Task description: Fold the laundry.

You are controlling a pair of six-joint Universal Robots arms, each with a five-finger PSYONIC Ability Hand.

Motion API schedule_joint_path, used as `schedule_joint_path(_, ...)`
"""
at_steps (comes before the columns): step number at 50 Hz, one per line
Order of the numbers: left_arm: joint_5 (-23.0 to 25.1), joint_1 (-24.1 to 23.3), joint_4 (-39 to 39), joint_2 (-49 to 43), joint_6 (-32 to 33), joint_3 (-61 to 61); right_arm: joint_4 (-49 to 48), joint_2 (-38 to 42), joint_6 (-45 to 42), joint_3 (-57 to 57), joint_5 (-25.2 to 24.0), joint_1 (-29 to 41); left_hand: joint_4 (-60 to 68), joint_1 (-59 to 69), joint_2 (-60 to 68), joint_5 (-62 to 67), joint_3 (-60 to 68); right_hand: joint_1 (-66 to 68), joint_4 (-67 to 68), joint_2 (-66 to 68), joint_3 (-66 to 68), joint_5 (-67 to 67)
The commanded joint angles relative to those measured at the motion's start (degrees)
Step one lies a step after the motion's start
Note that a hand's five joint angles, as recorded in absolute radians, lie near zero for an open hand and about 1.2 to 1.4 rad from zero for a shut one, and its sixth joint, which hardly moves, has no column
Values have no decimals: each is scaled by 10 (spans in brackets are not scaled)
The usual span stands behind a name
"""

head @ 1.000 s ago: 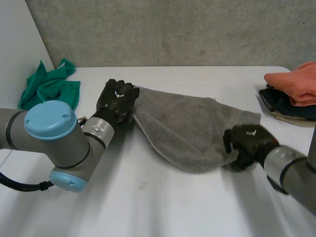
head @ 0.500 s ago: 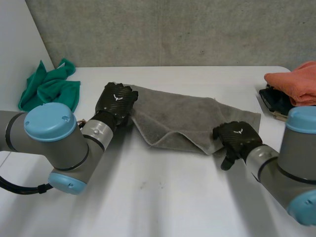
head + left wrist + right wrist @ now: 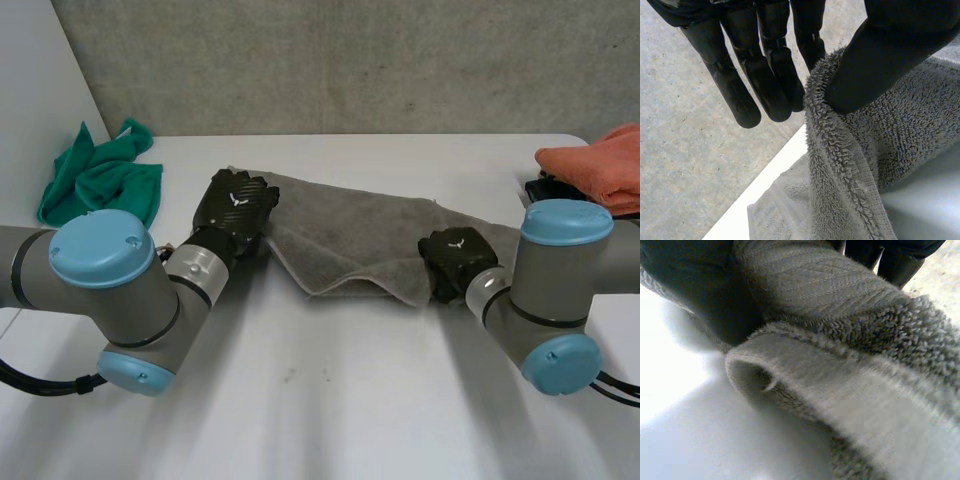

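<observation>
Covering most of the head view, the white table [image 3: 330,420] bears a grey towel [image 3: 360,235] lying across its middle, its near part doubled over. A crumpled green cloth [image 3: 100,180] sits at the far left corner, an orange cloth [image 3: 595,165] at the right edge. The 2 hands grip the towel: the left hand [image 3: 235,205] pinches its left edge between thumb and straight fingers [image 3: 765,75], and the right hand [image 3: 455,258] clamps its folded right end.

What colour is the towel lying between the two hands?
Grey; the towel shows best in the head view.
</observation>
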Motion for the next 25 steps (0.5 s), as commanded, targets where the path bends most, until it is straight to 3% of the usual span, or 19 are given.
schedule_joint_path(1,0,-1,-21,8,0,-13,17,-79,-2,21,4,-5,111,187,113,120,115,239,120,126,123,143)
schedule_joint_path(7,1,-2,-74,41,3,-28,173,-191,-34,18,-18,-9,111,187,113,120,115,239,120,126,123,143)
schedule_joint_path(15,2,-1,-197,145,4,-64,322,-221,-146,-6,-64,-45,111,187,113,120,115,239,120,126,123,143)
schedule_joint_path(20,6,-6,-250,172,5,-72,350,-225,-196,-5,-67,-46,111,187,113,120,115,239,120,126,123,143)
schedule_joint_path(25,5,-8,-242,119,10,-55,337,-177,-201,-20,-65,-44,111,187,113,120,115,239,120,126,123,143)
